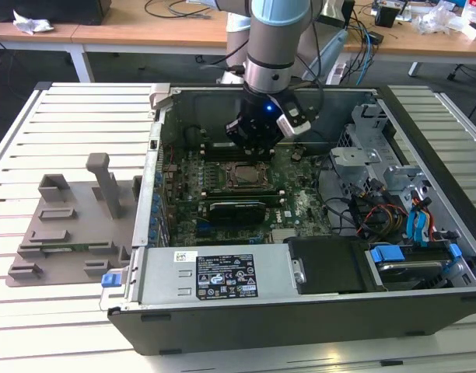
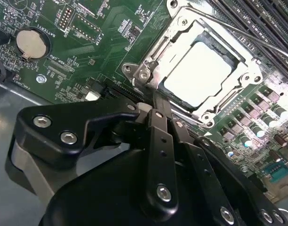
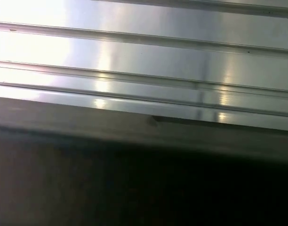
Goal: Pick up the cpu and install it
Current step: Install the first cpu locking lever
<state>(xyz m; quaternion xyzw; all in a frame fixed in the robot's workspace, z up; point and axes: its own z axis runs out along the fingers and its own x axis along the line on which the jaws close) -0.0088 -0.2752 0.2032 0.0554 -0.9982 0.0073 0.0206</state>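
Inside the socket (image 2: 200,70) on the motherboard (image 2: 92,42): cpu (image 2: 196,70) lying seated; gripper (image 2: 156,110) hovering beside, fingers (image 2: 162,108) closing together, holding nothing.

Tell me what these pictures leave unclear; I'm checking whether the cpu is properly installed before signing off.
- Seating of the cpu: in the second wrist view it lies inside the socket frame, but glare whitens its top, hiding its edges.
- Fingertips: in the second wrist view the gripper's own linkages cover them.
- Socket in the exterior view: too small to judge, and the gripper hangs just above it.
- First wrist view: blurred metal slats and a dark band; nothing identifiable.
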